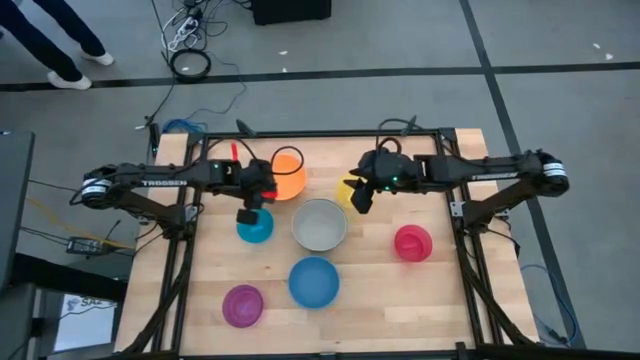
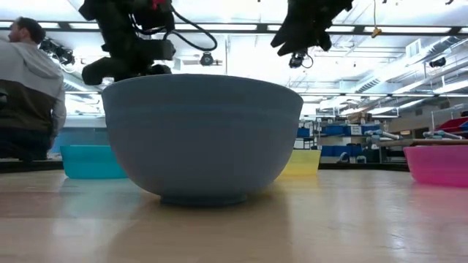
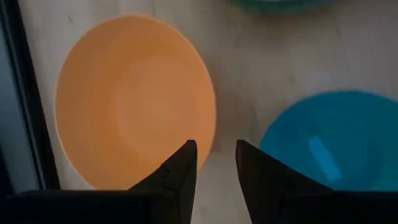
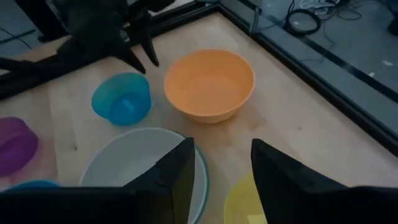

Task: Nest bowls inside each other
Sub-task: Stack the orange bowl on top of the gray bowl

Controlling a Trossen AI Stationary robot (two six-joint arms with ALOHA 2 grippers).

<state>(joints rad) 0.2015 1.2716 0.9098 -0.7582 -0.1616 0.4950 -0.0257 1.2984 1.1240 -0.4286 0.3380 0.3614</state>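
Several bowls stand upright on the wooden table: orange at the far middle, teal, grey, yellow, red-pink, blue and magenta. My left gripper hangs open, pointing down over the gap between the orange bowl and the teal bowl, touching neither. My right gripper is open in the air above the grey bowl and the yellow bowl, which its arm partly hides in the high view.
A black metal frame runs along the table's sides. A person stands beyond the table's left side. Cables lie on the floor behind. Bare wood shows at the near right.
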